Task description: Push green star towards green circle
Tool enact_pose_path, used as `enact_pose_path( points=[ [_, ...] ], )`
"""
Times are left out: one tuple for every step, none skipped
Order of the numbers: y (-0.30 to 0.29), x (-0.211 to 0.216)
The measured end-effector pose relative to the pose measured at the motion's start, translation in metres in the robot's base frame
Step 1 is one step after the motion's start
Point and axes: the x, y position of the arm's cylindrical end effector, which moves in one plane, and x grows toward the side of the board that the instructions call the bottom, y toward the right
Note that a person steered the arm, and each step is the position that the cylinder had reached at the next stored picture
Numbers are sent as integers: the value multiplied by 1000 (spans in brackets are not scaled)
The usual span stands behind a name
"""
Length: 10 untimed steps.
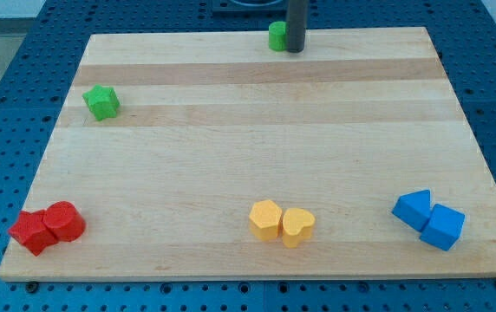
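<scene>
The green star (101, 102) lies near the board's left edge in the upper part of the view. The green circle (277, 36) sits at the board's top edge near the middle, partly hidden by my rod. My tip (295, 49) rests on the board right beside the green circle, on its right side, touching or nearly touching it. The tip is far to the right of and above the green star.
Two red blocks (47, 227) sit together at the bottom left. A yellow hexagon (265, 219) and a yellow heart (297, 227) sit together at the bottom middle. Two blue blocks (428, 219) sit at the bottom right. The wooden board (257, 139) ends at a blue pegboard table.
</scene>
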Motion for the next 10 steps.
enact_pose_path(
  points=[
    [68,-3],
    [51,-20],
    [9,-25],
    [-12,-25],
    [-27,-24],
    [-4,-17],
    [29,23],
    [8,114],
    [-68,202],
    [-178,227]
  ],
)
